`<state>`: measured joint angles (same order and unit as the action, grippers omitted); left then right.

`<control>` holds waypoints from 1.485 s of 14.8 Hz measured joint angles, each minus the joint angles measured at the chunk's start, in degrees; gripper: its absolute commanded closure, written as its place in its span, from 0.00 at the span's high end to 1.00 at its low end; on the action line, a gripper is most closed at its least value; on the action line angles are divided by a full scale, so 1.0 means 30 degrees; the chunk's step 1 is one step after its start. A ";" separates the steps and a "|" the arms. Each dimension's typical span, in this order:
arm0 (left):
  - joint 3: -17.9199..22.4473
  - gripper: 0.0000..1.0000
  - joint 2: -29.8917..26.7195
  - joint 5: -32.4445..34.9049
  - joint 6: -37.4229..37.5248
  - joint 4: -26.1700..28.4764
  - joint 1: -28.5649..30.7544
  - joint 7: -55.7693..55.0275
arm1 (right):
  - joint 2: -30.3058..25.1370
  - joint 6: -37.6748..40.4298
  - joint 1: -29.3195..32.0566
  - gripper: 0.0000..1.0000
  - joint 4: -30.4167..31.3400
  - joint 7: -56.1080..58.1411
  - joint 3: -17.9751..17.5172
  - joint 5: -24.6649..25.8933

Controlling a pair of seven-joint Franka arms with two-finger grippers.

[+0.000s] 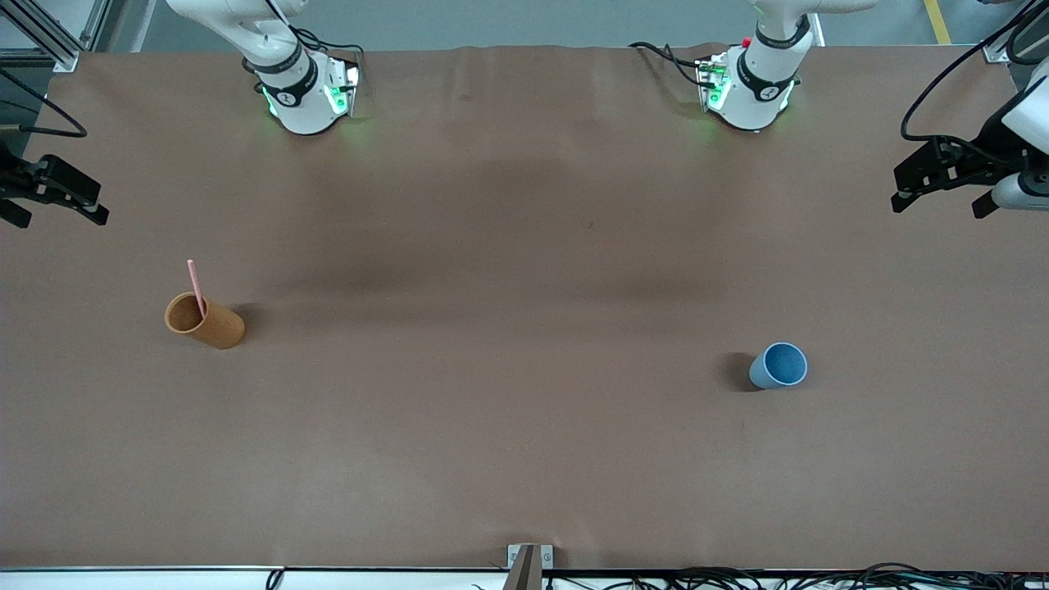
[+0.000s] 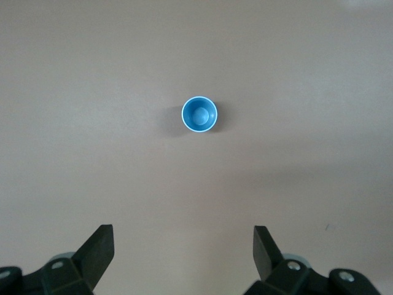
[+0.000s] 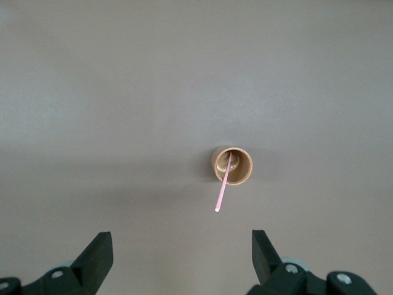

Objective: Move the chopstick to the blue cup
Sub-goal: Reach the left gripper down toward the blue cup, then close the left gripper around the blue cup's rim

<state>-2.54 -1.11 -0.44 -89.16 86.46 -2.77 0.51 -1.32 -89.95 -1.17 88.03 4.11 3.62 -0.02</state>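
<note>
One pale pink chopstick stands tilted in the orange-brown cup toward the right arm's end of the table; its top sticks out above the rim. The small blue cup stands upright and empty toward the left arm's end. My right gripper is open and empty, high over the right arm's end; in its wrist view the chopstick and orange-brown cup lie far below. My left gripper is open and empty, high over the left arm's end; in its wrist view the blue cup lies far below.
A brown cover spans the table, with the two cups far apart on it. A small metal bracket sits at the edge nearest the front camera, with cables along that edge.
</note>
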 measured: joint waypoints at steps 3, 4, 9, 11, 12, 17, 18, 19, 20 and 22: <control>0.0000 1.00 0.0001 0.0000 0.0027 -0.0025 -0.0004 0.0000 | 0.0005 -0.0009 0.0000 1.00 0.0000 0.0004 0.0000 -0.0001; -0.0001 1.00 0.0007 0.0000 0.0035 -0.0027 -0.0016 0.0000 | 0.0006 -0.0014 0.0000 1.00 0.0000 0.0005 0.0000 -0.0001; 0.0006 1.00 0.0587 0.0000 0.0000 -0.0026 0.0012 0.0000 | 0.0006 -0.0102 0.0000 1.00 0.0000 0.0005 0.0000 -0.0001; 0.0030 1.00 0.1604 -0.0001 -0.0666 0.0142 0.0376 0.0021 | 0.0006 -0.0120 0.0007 1.00 0.0000 0.0005 0.0005 -0.0001; 0.0044 1.00 0.2378 -0.0005 -0.1448 0.0405 0.0659 0.0149 | 0.0006 -0.0124 0.0013 1.00 0.0000 0.0005 0.0010 -0.0001; 0.0045 1.00 0.6855 -0.0053 -0.7271 0.2088 0.0940 0.0314 | 0.0108 -0.0126 0.0046 1.00 0.0021 0.0005 0.0022 -0.0001; 0.0030 1.00 0.7740 -0.0054 -0.8507 0.2342 0.0905 0.0314 | 0.0193 -0.0126 0.0096 1.00 0.0033 0.0005 0.0031 -0.0001; 0.0005 1.00 0.8477 -0.0054 -0.9721 0.2679 0.0893 0.0314 | 0.0272 -0.0127 0.0176 1.00 0.0036 0.0005 0.0042 -0.0001; -0.0017 1.00 0.9033 -0.0055 -1.0919 0.3122 0.0889 0.0310 | 0.0335 -0.0127 0.0251 1.00 0.0036 0.0005 0.0056 -0.0001; -0.0048 1.00 0.9698 -0.0056 -1.2817 0.4068 0.0853 0.0233 | 0.0421 -0.0127 0.0334 1.00 0.0041 0.0007 0.0064 -0.0001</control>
<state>-2.68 27.99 -0.61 -127.61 98.66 -0.21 1.21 -0.06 -90.33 -0.17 88.15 4.13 3.81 -0.02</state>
